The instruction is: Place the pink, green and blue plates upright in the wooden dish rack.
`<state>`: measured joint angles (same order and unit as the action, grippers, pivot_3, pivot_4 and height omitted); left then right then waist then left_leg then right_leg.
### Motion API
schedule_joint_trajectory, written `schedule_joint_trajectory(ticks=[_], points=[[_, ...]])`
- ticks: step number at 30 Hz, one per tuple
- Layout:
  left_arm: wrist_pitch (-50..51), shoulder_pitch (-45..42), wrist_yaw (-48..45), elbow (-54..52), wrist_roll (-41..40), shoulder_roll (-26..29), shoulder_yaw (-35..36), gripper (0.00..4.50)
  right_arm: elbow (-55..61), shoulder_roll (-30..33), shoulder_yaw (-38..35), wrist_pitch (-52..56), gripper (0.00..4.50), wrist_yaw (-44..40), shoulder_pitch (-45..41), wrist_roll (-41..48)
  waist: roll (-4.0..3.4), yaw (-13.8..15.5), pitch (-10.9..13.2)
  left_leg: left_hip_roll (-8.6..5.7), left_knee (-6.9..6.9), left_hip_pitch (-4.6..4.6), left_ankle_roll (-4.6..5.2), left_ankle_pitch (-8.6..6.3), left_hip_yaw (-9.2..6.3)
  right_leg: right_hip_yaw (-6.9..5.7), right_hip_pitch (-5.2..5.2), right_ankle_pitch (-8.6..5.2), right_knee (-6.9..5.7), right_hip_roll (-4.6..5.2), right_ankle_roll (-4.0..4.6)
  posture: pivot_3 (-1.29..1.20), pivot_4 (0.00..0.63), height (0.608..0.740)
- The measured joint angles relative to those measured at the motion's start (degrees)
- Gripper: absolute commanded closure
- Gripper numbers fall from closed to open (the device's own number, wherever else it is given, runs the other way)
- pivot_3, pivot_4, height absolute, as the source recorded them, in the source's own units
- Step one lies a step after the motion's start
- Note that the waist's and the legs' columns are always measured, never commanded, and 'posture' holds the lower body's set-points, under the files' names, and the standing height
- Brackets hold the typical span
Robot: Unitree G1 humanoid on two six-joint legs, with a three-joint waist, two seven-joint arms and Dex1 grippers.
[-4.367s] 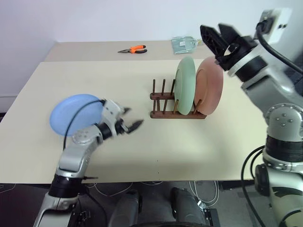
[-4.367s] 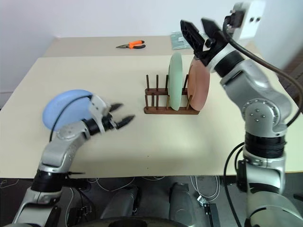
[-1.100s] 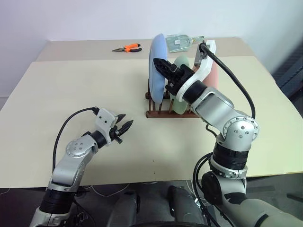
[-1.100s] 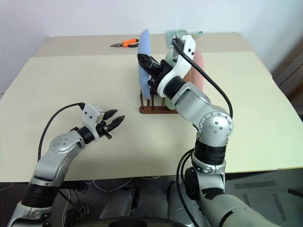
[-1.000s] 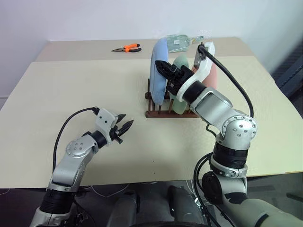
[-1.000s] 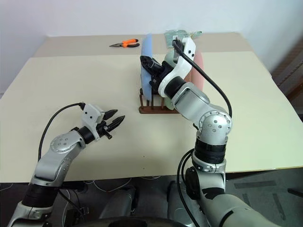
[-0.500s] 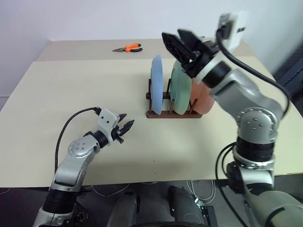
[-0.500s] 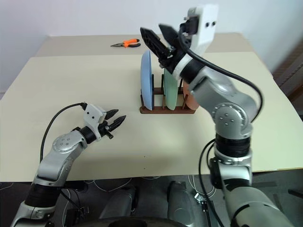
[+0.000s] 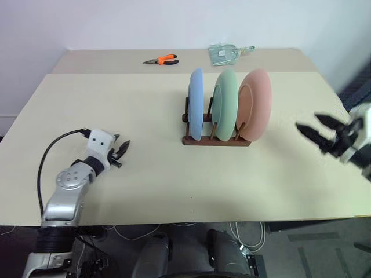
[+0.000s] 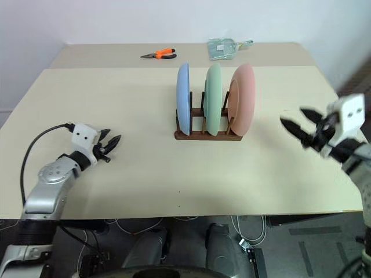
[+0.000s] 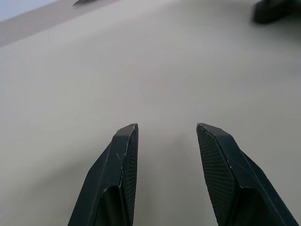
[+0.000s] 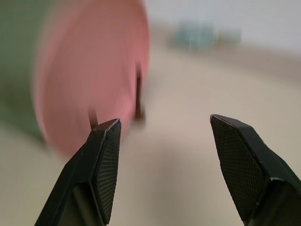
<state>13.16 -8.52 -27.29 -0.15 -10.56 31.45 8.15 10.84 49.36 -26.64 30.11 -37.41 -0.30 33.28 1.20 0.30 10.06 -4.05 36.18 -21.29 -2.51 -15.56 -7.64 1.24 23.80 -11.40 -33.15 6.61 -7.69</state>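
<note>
Plates stand upright in the rack (image 9: 215,139) at the middle of the table (image 9: 145,104): blue plate (image 9: 196,104) on the left, green plate (image 9: 225,104) in the middle, pink plate (image 9: 255,105) on the right, each between pegs. From the head views we see all three, and also orange pliers (image 9: 162,59) and a clear dustpan (image 9: 227,53) at the far edge. The right wrist view gives us mainly the pink plate from close, blurred, with a green edge beside it. The left wrist view shows bare table between the fingers. The left gripper (image 9: 121,152) is partly open and empty, well apart from the rack. The right gripper (image 9: 320,134) has its jaws wide apart, empty, right of the pink plate.
</note>
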Motion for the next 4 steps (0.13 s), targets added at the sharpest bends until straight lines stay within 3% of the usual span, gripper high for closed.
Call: schedule_joint_trajectory(ticks=[4], points=[[0.0, 1.2, -0.8, -0.8, -0.1, -0.6, 0.0, 2.50, -5.0, -0.5, 4.0, -4.3, 1.46, -1.3, -0.1, -5.5, -0.08, 0.0, 0.0, -0.02, 0.06, -0.01, 0.02, 0.01, 0.04, 0.02, -0.02, -0.03, 0.00, 0.08, -0.04, 0.00, 0.150, 0.740]])
